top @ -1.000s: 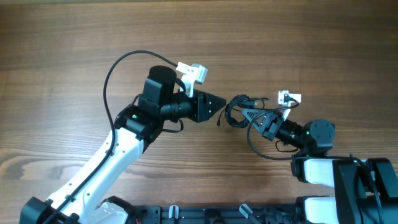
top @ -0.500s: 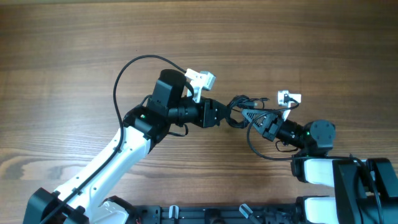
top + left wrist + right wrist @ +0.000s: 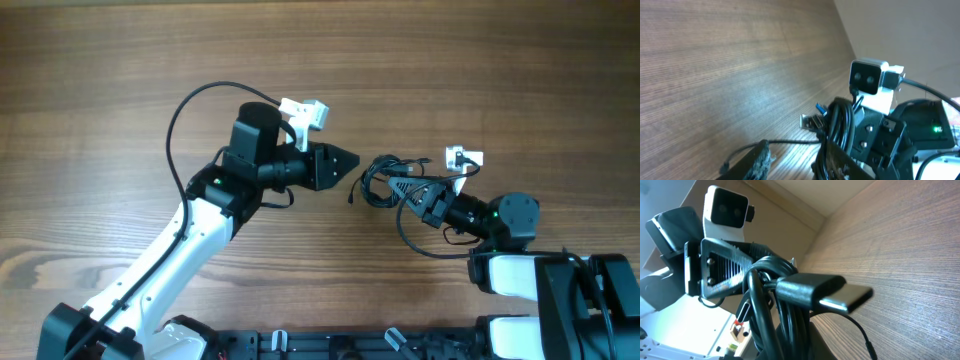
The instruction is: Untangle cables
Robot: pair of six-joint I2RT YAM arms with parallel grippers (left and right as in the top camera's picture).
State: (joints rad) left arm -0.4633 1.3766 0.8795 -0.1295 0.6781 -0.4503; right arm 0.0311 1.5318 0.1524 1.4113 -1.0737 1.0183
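Note:
The cables (image 3: 383, 172) are a small bunch of thin black wires held up above the wood between the two arms. My right gripper (image 3: 402, 186) is shut on this bunch; in the right wrist view the wires (image 3: 775, 320) rise from between its fingers, with a flat metal-tipped plug (image 3: 825, 292) lying across them. My left gripper (image 3: 352, 162) sits just left of the bunch, jaws partly apart and holding nothing. In the left wrist view the bunch (image 3: 840, 120) stands ahead, next to the right finger (image 3: 840, 165). A single strand (image 3: 790, 142) trails across towards the left finger (image 3: 757, 157).
The left arm's thick black cable (image 3: 185, 115) arches over the table behind it. Another thick loop (image 3: 420, 245) hangs off the right arm, whose base (image 3: 560, 290) fills the lower right. The right wrist camera (image 3: 867, 77) faces my left gripper at close range.
Half a second ago my left gripper reached right to the bunch; it has pulled back left to about where it was. The right gripper and the bunch have stayed put.

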